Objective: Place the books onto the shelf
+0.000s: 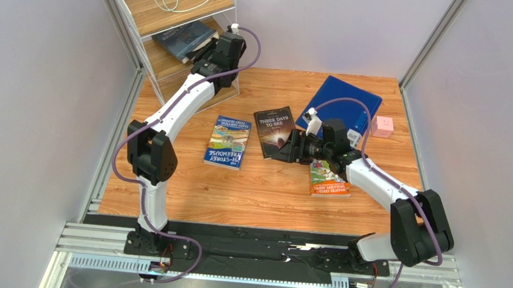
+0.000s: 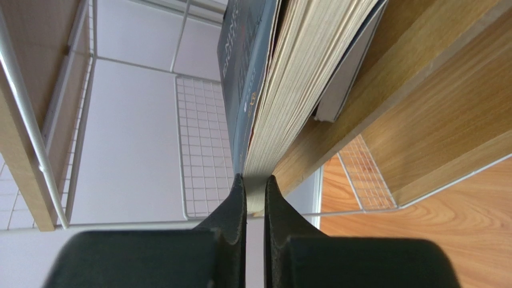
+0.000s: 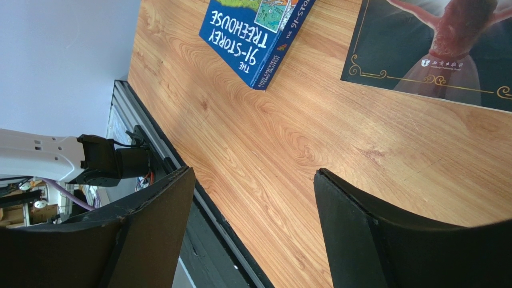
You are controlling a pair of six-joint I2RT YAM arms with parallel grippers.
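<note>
Lying flat, dark book (image 1: 184,39) angles diagonally across shelf (image 1: 139,12).

Left wrist view. Hand (image 2: 255,181), fingers almost together, at the page-edge corner of a dark book (image 2: 243,72) lying on a wooden shelf (image 2: 432,114); white wire frame (image 2: 201,150) behind.

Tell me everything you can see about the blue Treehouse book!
The blue Treehouse book is a closed paperback lying flat, cover up, on the wooden table. White letters say "The 91-Storey Treehouse", with a colourful cartoon picture beside them. It sits apart from the dark Three Days to See book, and only the table touches it.
</note>
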